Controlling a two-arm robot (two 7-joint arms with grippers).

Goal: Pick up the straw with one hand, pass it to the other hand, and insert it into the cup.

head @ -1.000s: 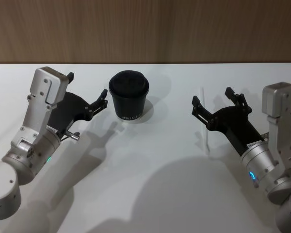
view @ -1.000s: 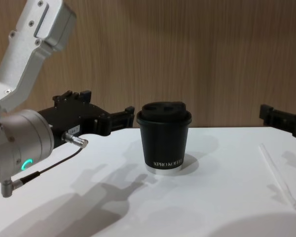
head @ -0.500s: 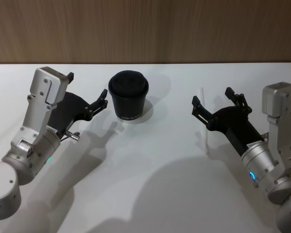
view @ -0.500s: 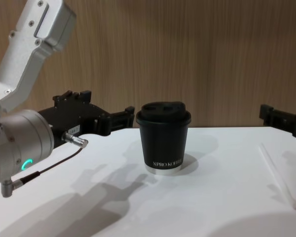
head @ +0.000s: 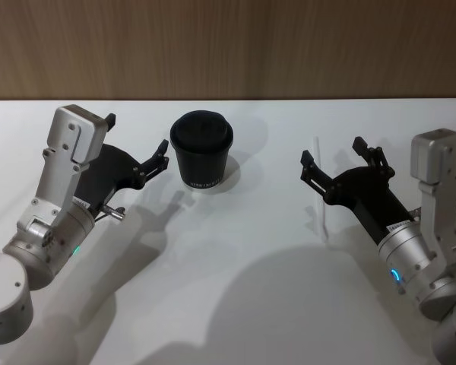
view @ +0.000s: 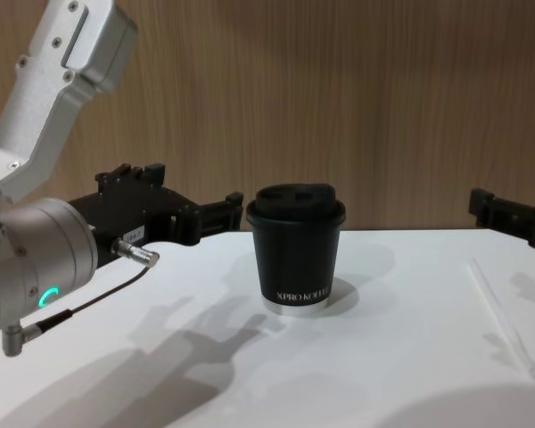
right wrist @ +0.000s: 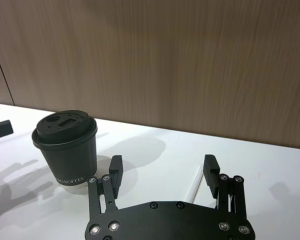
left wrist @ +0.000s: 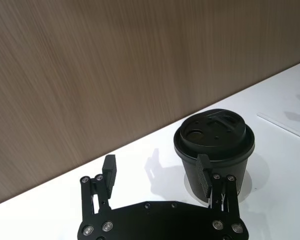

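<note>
From the head, my right hand (head: 332, 152) hung above the white table (head: 235, 266), its two fingers spread wide with nothing between them. The straw (head: 324, 220) lay flat on the table beneath that hand, passing under one fingertip. My left hand (head: 137, 139) hovered across from it, just as wide open and just as empty. One of its fingertips was near the cup (head: 203, 152) but clear of it.

From my left wrist, the cup (left wrist: 215, 145) stood upright with its lid on, just ahead of one finger. The straw (left wrist: 285, 127) lay well beyond it.

From my right wrist, the straw (right wrist: 195, 185) showed on the table below the gap between my fingers, close by one of them. The cup (right wrist: 67, 147) stood farther off, past the other finger.

From the chest, my left hand (view: 194, 187) was raised off the table beside the cup (view: 296, 259), apart from it. My right hand (view: 504, 212) hung above the straw (view: 499, 321), not touching it.
</note>
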